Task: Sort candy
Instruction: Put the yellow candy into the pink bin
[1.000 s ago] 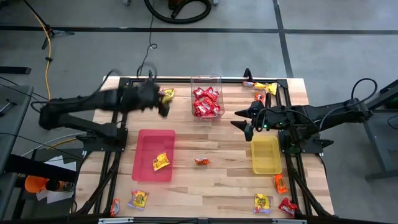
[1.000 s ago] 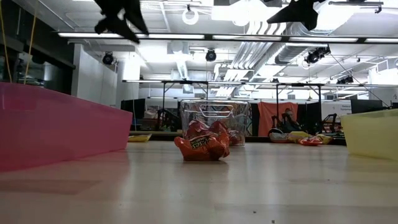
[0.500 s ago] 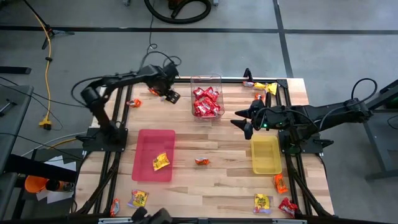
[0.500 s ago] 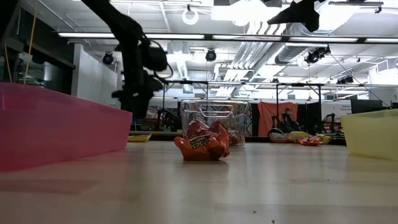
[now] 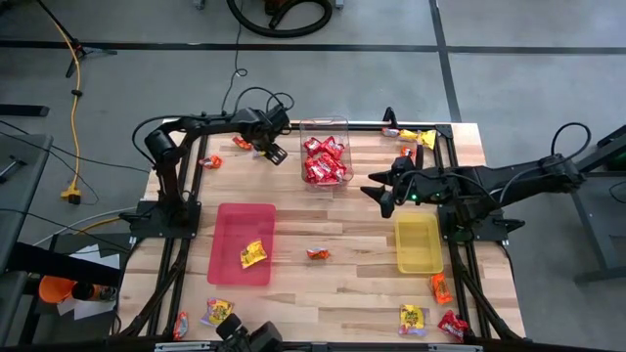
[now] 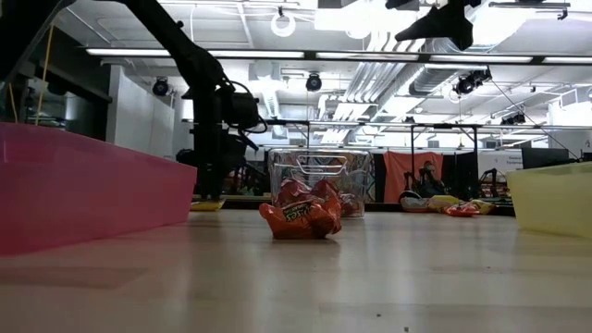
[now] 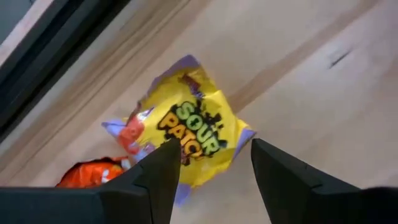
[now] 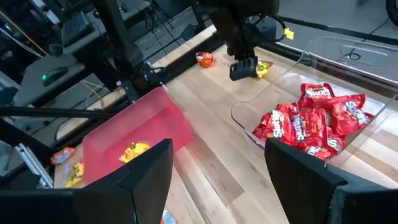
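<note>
Left gripper [image 7: 211,165], jaws open, hovers over yellow candy [image 7: 196,134] at eleven o'clock, apparently poised to grab; right gripper [image 5: 383,196] waits, open.

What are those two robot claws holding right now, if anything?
Nothing. The left gripper is open above a yellow candy packet at the table's far edge, not gripping it. The right gripper is open and empty near the clear tub.

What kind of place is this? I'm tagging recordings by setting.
Probably a robotics lab or workshop: bare concrete floor with a trailing yellow cable, exposed ceiling ducts and strip lights, and more workbenches behind the wooden table.
</note>
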`<state>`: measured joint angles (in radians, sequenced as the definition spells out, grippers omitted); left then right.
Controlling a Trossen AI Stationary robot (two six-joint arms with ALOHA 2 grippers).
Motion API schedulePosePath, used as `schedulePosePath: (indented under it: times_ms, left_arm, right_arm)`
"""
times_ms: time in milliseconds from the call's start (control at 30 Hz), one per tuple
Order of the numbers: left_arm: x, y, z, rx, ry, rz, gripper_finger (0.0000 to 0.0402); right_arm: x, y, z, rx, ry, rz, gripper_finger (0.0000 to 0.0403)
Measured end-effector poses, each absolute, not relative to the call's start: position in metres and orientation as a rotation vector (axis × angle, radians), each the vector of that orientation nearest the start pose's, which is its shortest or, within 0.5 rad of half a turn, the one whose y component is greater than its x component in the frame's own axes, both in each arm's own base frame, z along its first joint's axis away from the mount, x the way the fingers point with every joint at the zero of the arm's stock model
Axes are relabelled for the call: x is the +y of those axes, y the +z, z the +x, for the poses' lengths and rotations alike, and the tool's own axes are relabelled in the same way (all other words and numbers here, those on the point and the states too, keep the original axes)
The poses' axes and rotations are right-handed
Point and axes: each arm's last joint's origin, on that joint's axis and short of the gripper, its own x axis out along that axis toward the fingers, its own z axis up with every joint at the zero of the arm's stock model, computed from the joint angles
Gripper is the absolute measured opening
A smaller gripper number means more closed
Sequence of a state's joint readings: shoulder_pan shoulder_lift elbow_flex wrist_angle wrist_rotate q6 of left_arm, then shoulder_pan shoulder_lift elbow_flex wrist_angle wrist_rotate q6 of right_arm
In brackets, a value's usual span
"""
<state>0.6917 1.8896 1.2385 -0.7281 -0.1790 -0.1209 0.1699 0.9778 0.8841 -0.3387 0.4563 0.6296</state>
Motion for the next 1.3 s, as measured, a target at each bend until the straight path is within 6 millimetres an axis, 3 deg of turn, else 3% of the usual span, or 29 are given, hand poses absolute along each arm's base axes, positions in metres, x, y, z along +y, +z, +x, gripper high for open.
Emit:
schedulePosePath:
  times_ms: [133,367,467,633,933,1033,1167,1300]
  left_arm:
    - [0.228,0.159,0.268,1.332,0.801,-0.452,0.0141]
    - [0.22,0.148,0.261,1.391,0.783,-0.49,0.001]
    - [0.213,0.139,0.257,1.42,0.765,-0.506,0.0007]
    - [0.203,0.147,0.254,1.425,0.724,-0.524,0.0001]
    - [0.173,0.239,0.246,1.107,0.695,-0.392,0.0]
    - [0.167,0.256,0.239,1.057,0.728,-0.352,0.0]
    - [0.174,0.252,0.234,1.062,0.804,-0.374,0.001]
    - [0.183,0.218,0.232,1.149,0.857,-0.467,0.0045]
  right_arm:
    - [0.024,0.315,0.213,0.329,-0.399,0.478,0.0249]
    - [0.026,0.311,0.218,0.359,-0.366,0.483,0.0249]
    - [0.026,0.312,0.217,0.356,-0.365,0.485,0.0249]
    - [0.026,0.312,0.217,0.354,-0.363,0.484,0.0249]
    - [0.026,0.312,0.217,0.356,-0.362,0.475,0.0249]
    - [0.026,0.312,0.217,0.357,-0.36,0.468,0.0249]
    - [0.026,0.312,0.217,0.359,-0.358,0.457,0.0249]
    - [0.026,0.312,0.217,0.359,-0.358,0.457,0.0249]
